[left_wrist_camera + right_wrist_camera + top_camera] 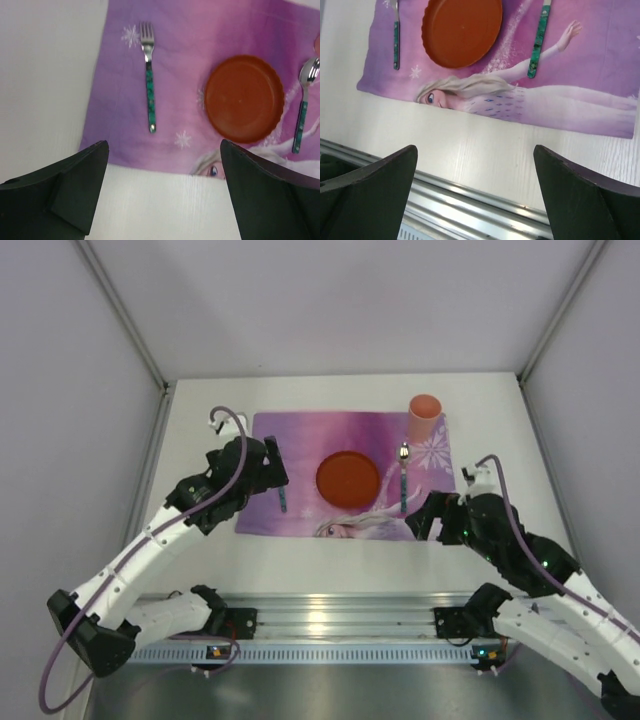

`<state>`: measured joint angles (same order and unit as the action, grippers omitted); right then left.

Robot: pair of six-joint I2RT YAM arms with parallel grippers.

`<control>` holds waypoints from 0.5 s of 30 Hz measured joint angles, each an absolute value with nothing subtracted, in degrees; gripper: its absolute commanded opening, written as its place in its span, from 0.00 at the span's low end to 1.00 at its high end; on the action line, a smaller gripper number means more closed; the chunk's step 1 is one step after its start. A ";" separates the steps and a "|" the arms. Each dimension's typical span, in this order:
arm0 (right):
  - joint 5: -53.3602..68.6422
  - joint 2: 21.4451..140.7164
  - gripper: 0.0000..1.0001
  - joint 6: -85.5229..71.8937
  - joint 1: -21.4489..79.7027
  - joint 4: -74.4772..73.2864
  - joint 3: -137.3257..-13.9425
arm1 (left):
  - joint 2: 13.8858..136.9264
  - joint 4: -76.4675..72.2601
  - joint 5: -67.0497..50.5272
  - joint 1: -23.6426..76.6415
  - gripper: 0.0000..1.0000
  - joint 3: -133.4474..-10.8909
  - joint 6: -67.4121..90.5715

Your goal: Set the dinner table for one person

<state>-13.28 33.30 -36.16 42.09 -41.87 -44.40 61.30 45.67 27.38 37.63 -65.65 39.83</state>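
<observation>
You are seeing both end effectors gaping wide and holding nothing. The left end effector (162,157) is hovering near the fork (150,95), and the right end effector (475,155) is hanging over the placemat's (300,435) near edge below the spoon (403,480). The tabletop (500,420) is lying under it all. If you are pulling back low, a fingertip is likely catching the placemat, skewing the plate (348,479) and tipping the cup (424,412).

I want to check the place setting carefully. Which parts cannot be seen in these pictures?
Top external: fork tines, hidden under the left fingers.
Right wrist: spoon bowl and fork tines, cut off by the top edge.
Left wrist: the cup, almost all past the right edge.
</observation>
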 measured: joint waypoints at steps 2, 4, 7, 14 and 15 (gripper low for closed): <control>-13.26 27.42 1.00 -38.52 42.09 -45.15 -42.41 | 59.59 37.06 29.82 37.60 0.96 -59.96 34.61; -13.85 23.18 1.00 -39.70 42.09 -45.65 -42.63 | 56.45 26.74 31.94 37.60 0.97 -51.88 28.82; -15.66 19.79 1.00 -40.27 42.09 -46.52 -44.88 | 52.34 14.46 34.61 37.56 0.98 -40.95 20.05; -18.46 21.56 1.00 -40.34 42.09 -48.64 -47.79 | 50.76 -0.16 36.36 37.39 0.98 -33.12 9.89; -18.57 21.87 1.00 -40.36 42.09 -49.15 -47.79 | 50.70 -1.30 36.47 37.34 0.98 -32.60 9.28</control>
<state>-18.57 21.87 -40.36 42.09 -49.15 -47.79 50.70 -1.30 36.47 37.34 -32.60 9.28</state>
